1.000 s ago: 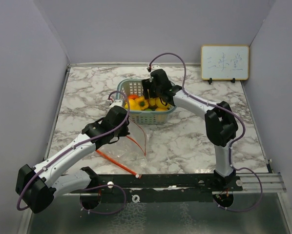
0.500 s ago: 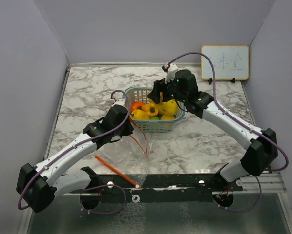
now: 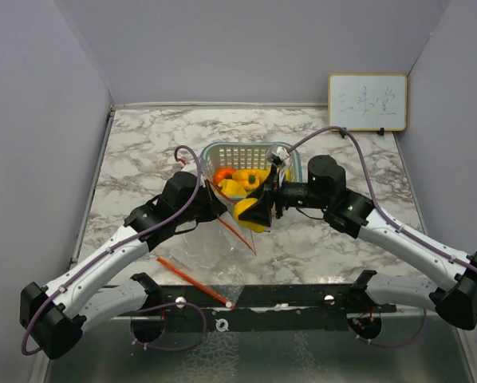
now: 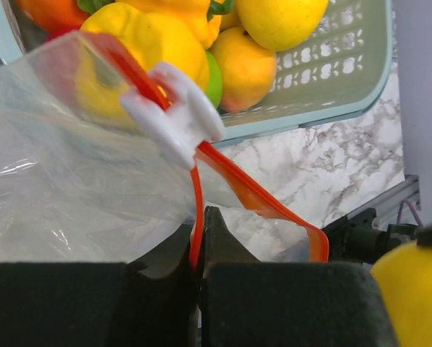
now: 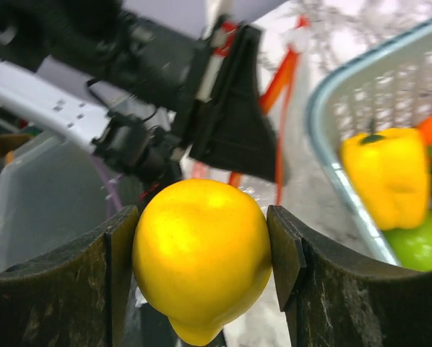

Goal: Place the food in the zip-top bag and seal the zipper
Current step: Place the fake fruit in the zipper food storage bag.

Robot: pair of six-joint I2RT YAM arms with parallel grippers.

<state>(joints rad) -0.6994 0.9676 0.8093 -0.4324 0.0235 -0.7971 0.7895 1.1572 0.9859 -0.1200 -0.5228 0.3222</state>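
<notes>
Left wrist shows zipper (image 4: 239, 186) pinched, right tool (image 5: 201, 271) gripping yellow fruit (image 5: 200, 242)

Clear, crinkly, glossy plastic film: zip-top bag (image 4: 71, 195), left of frame. Smooth orange-red plastic: zipper (image 4: 253, 196), with glossy white moulded slider (image 4: 174, 116). Smooth, shiny yellow plastic: toy fruit (image 5: 201, 253), centre. Matt black, faintly grainy pads (image 5: 115, 282) of right gripper (image 5: 201, 246). Semi-matt pale teal plastic lattice: basket (image 4: 310, 117), upper right. Smooth marble-pattern table (image 3: 143, 152).
</notes>
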